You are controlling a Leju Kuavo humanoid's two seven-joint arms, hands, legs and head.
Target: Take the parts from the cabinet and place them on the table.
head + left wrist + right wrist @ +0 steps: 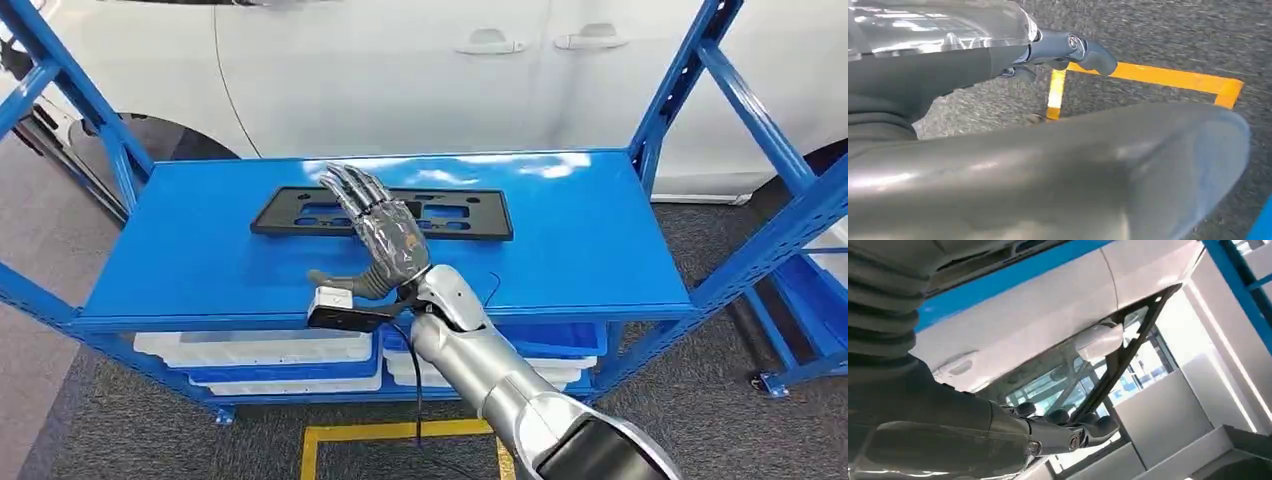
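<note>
A black rectangular frame part [470, 215] lies flat on the top blue shelf [600, 240] of the cabinet, towards its back. My right hand [385, 235] reaches over the shelf's front edge. Its fingers are stretched out flat above the left middle of the frame and its thumb sticks out to the left. It holds nothing. In the right wrist view only a strip of the frame [1128, 345] shows at the top left, far from the fingertips of that hand [998, 435]. My left hand [1048, 50] hangs low over the floor and holds nothing.
A white car [400, 70] stands right behind the cabinet. White and blue bins [260, 350] sit on the lower shelf. Blue uprights [690, 80] flank the shelf on both sides. Yellow floor tape [400, 432] marks the grey carpet in front.
</note>
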